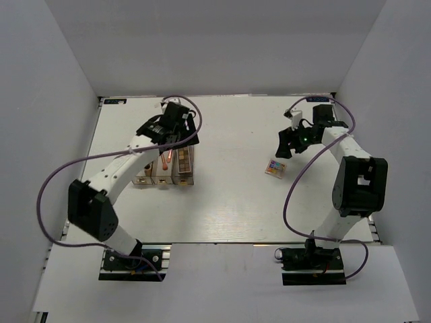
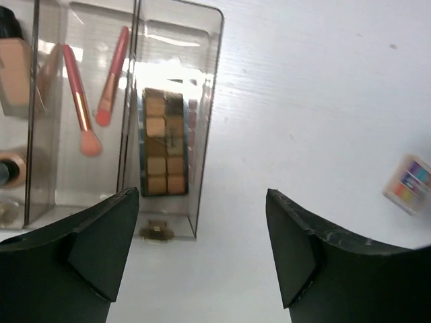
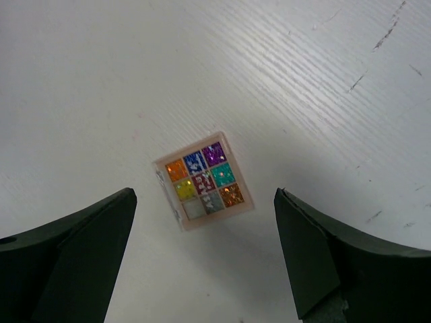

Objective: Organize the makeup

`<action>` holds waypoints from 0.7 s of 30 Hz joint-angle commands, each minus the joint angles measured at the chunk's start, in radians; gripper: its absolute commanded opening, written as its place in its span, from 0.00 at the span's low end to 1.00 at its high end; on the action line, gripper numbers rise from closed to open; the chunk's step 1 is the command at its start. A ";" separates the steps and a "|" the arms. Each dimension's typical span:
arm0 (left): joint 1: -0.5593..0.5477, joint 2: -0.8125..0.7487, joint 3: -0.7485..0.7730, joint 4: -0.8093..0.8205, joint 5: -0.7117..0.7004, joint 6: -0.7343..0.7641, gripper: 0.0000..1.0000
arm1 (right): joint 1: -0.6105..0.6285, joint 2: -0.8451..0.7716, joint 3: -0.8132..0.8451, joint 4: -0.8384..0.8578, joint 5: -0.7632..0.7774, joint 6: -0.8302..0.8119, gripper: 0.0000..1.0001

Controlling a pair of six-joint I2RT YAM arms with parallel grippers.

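Multicolour palette lies flat and alone on the table, my right hand spread wide above it.
My left hand hovers, equally wide, by the clear organizer, whose separate compartments hold a tan palette, two pink sticks and a beige bottle.

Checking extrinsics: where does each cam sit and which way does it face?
Top external: above and behind the bases, looking down on the table; both arms show, left arm at the organizer, right arm by the multicolour palette.
Left wrist: looks down at the organizer's right compartment and its tan palette; own left fingers open at the bottom.
Right wrist: looks down on the multicolour palette; own right fingers open either side.
Shared: multicolour palette in all three; organizer in top and left wrist.
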 commanded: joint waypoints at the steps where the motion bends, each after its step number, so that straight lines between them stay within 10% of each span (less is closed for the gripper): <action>1: -0.013 -0.140 -0.096 0.049 0.105 -0.045 0.86 | 0.056 -0.012 0.022 -0.104 0.110 -0.205 0.89; 21: -0.013 -0.408 -0.372 0.052 0.181 -0.163 0.93 | 0.171 0.149 0.020 -0.169 0.227 -0.348 0.89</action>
